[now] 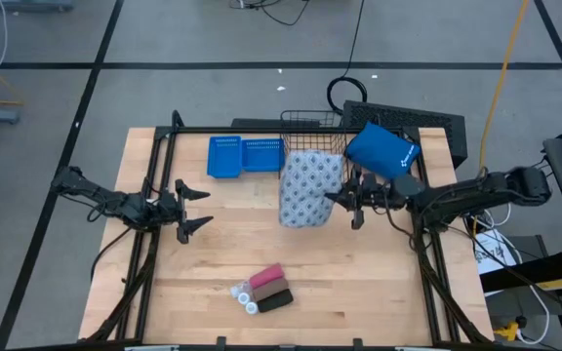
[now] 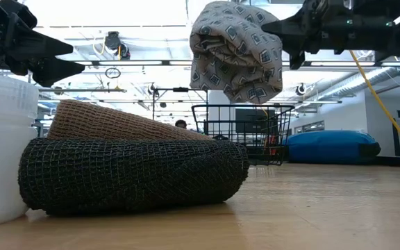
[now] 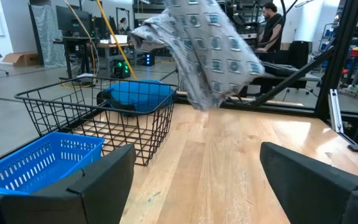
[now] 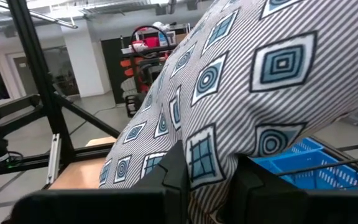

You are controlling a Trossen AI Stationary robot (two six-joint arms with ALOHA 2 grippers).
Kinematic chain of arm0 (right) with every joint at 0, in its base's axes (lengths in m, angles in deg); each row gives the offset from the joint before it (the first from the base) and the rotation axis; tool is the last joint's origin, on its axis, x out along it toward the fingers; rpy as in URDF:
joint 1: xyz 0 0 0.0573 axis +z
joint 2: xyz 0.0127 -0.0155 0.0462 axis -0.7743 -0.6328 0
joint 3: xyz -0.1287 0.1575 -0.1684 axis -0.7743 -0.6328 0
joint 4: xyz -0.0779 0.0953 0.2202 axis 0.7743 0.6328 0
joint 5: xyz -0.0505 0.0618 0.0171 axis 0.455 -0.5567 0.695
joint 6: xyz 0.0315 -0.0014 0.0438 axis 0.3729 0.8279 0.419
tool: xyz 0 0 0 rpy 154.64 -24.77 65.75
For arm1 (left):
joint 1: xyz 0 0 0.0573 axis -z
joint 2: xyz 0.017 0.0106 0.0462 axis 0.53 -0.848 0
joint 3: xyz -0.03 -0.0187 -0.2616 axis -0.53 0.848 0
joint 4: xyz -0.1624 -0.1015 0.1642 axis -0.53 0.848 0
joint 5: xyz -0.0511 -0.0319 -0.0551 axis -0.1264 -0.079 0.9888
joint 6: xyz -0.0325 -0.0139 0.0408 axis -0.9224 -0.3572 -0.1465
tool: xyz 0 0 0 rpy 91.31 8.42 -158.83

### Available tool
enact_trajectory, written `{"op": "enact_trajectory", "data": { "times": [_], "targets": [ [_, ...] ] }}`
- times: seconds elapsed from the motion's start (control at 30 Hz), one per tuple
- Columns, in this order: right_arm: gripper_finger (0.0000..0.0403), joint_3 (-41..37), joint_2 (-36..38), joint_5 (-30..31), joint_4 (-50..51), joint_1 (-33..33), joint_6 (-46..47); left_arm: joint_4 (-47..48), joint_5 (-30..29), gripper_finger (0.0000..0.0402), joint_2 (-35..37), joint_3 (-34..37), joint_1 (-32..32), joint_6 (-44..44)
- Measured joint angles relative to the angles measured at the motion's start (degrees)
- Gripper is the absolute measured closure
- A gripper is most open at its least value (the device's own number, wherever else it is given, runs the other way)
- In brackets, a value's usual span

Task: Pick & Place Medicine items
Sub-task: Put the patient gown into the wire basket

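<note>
My right gripper (image 1: 347,203) is shut on the grey-white patterned soft pack (image 1: 310,187), which hangs in the air (image 2: 236,50) just in front of the black wire basket (image 1: 312,132). Near the table's front edge lie the pink block (image 1: 266,280), the dark block (image 1: 275,300) and two small white bottles (image 1: 243,291); the blocks rest on their long sides (image 2: 130,173). My left gripper (image 1: 195,210) stands open at the left, level, with nothing between its fingers (image 3: 98,180). My right gripper pinches a bunched bit of the pack's right side (image 4: 211,163) between its two fingers (image 4: 176,171). The fingers come in about level from the table's right. The pack is lifted clear of the table, and its bulk hangs beside and below the fingertips (image 2: 283,31).
Two blue perforated trays (image 1: 245,156) lie at the back, left of the wire basket. A bright blue padded pouch (image 1: 381,148) sits at the back right, partly over the basket's corner. Bare wood lies between the two grippers. A person (image 3: 271,25) is in the room behind.
</note>
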Motion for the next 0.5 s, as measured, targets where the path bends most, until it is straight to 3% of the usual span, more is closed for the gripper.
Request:
{"op": "enact_trajectory", "data": {
  "times": [0.5],
  "targets": [
    [0.0361, 0.00, 0.00, -15.61, -3.14, -12.87, 1.52, 0.00, -0.01, 0.0050, 0.00, 0.00, 0.00, 0.00]
  ]
}}
